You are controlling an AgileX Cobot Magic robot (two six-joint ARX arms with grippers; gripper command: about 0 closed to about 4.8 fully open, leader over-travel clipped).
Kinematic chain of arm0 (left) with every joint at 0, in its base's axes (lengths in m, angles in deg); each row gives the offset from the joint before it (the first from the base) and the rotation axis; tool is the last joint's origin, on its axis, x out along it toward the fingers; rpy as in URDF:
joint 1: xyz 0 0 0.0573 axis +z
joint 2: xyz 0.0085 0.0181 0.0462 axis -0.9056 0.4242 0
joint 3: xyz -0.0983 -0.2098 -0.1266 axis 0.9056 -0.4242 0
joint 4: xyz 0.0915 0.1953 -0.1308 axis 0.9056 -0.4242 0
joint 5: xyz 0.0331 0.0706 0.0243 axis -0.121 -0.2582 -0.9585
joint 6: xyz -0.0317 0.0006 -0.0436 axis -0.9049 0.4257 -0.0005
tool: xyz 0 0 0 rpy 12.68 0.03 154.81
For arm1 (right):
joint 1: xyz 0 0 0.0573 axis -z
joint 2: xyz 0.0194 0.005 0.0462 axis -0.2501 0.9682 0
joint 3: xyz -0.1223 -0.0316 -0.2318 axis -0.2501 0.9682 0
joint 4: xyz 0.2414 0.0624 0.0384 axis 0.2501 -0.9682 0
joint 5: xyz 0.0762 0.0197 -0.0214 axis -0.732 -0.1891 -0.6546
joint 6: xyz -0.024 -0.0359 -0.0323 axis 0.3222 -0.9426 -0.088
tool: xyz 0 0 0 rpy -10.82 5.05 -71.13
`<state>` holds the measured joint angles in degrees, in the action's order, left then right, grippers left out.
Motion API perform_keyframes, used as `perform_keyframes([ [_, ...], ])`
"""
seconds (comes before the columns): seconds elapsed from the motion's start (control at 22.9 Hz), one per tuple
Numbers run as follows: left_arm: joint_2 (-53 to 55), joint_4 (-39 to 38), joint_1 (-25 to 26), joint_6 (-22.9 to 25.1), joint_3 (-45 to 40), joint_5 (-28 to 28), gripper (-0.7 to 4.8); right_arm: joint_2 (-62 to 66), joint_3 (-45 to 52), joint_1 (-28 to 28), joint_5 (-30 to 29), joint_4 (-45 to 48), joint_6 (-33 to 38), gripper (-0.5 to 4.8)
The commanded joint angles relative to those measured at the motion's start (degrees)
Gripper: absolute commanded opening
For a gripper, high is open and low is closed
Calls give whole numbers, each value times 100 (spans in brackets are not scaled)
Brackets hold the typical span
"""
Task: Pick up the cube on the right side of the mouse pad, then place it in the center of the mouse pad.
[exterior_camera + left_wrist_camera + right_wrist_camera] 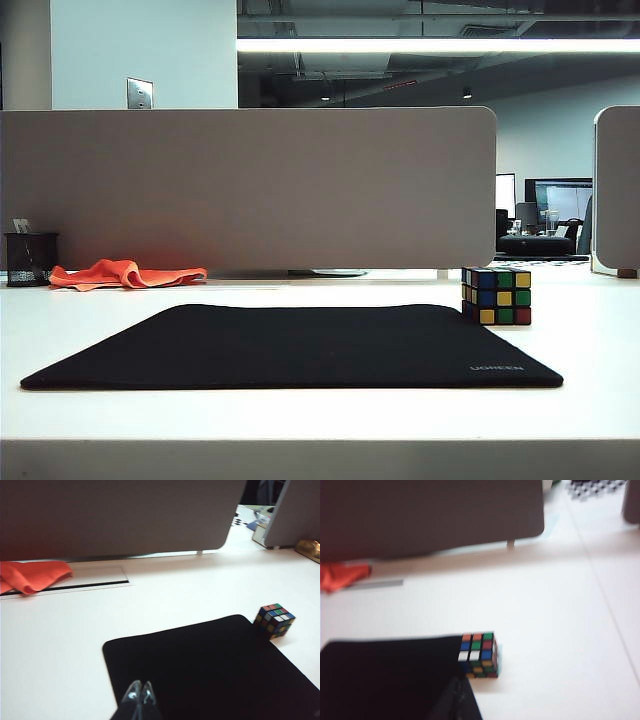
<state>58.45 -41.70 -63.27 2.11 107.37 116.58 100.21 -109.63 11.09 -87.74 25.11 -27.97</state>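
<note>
The cube [496, 295] [274, 621] [479, 654], black-edged with mixed coloured stickers, stands on the white table right at the far right corner of the black mouse pad [300, 345] [210, 665] [385, 675]. Neither arm shows in the exterior view. In the left wrist view my left gripper [140, 690] hovers over the pad's near part, jaws pressed together and empty, well short of the cube. In the right wrist view my right gripper [459, 690] is shut and empty, its tips just short of the cube, above the pad's edge.
An orange cloth [125, 273] [32, 576] lies at the back left beside a dark pen cup [30, 258]. A grey divider panel [250, 185] closes off the back of the table. Bare white tabletop [560, 630] stretches to the right of the cube.
</note>
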Motion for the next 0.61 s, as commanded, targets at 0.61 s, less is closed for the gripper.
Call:
perform_keyframes([
  [0.61,863,-382,-463,387,544,57,149,1956,-1062,-763,588,-393,-868,193],
])
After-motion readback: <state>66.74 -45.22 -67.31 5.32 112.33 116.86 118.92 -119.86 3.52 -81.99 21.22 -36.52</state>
